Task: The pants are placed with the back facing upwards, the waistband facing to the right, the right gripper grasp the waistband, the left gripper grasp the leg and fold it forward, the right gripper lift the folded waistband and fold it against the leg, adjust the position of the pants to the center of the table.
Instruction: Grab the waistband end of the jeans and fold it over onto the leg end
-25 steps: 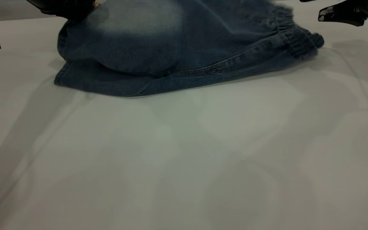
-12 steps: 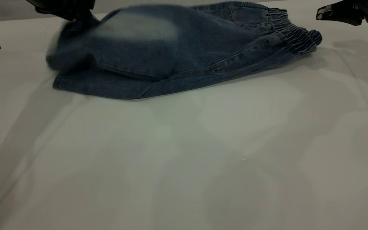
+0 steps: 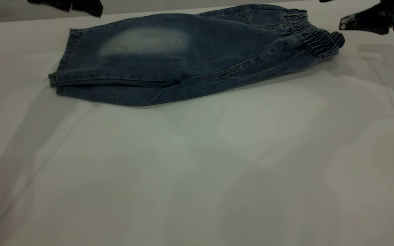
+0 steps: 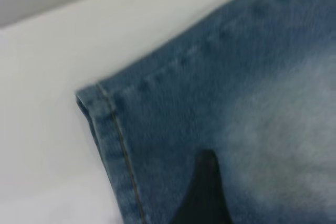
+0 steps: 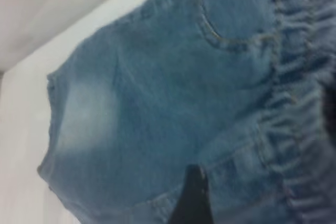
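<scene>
Exterior view: nearest the camera we saw only bare table (image 3: 197, 177), with pale cloth all the way up to the pants (image 3: 190, 58). The pants lay flat toward the far side of the table, already folded lengthwise, one leg stacked on the other. The near fold edge ran along the side seam. The top layer was the plain leg with the pale faded patch (image 3: 145, 41); we could not see any print. Hems sat at the end of the pants toward the left arm, slightly offset, with the lower hem poking out nearer the camera. The waistband (image 3: 315, 37) was at the opposite end of the pants, bunched and doubled, resting on the table.

Beyond the pants' hem end, the left gripper (image 3: 80, 6) hung above the far hem corner, clear of the fabric and holding nothing. Only one finger tip showed in the left wrist view (image 4: 205, 192), over the faded patch just beside the hem (image 4: 113, 129), so we could not tell whether its fingers were apart or together.

Past the waistband end, the right gripper (image 3: 364, 20) hovered above the table, off the pants and not touching them. The right wrist view showed a back pocket (image 5: 236, 19), the waistband pleats, and one dark finger (image 5: 191, 198); we could not tell that jaw state either.
</scene>
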